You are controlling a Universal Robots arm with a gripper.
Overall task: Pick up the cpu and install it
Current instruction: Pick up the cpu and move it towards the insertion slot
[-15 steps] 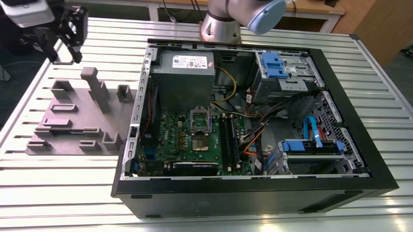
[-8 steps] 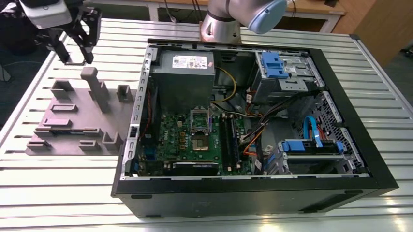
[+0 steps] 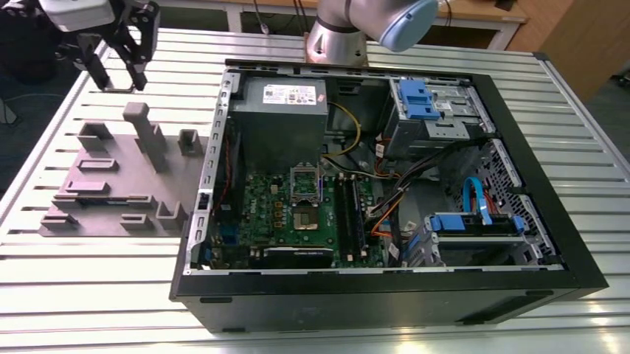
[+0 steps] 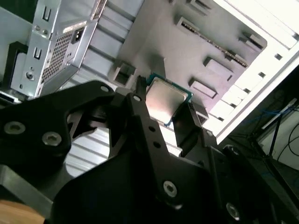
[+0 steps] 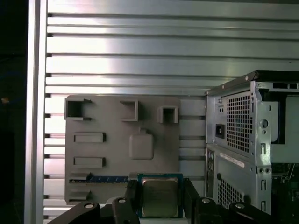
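Cpu [image 5: 160, 197] sits pinched between the 2 black fingers [image 5: 132, 195] of the gripper [image 3: 118, 74], edges clamped and its silver-grey metal top turned to the camera in both wrist views. It is held in the air, apart from everything below it.

In the exterior view the gripper hangs at the far left, above the slatted metal table [image 3: 99, 295]. A thin pale line between the fingertips there may be the chip seen edge-on, though that is hard to make out. Just beside and below the gripper lies the grey fixture plate [image 3: 108, 184], flat on the table, with upright blocks and shallow pockets across it. In the first wrist view a long dark strip [image 5: 107, 178] with a blue edge lies in 1 of the plate's slots, close to the held chip.

Next along stands the open black computer case [image 3: 394, 302], lying on its side. Inside, a grey power supply [image 3: 280, 96] sits at the far end, with the green motherboard [image 3: 295, 214] nearer the camera. Toward the exterior view's right are 2 blue-fronted drive cages [image 3: 423, 99] and loose cables. The silver arm [image 3: 340, 33] rises behind the case.
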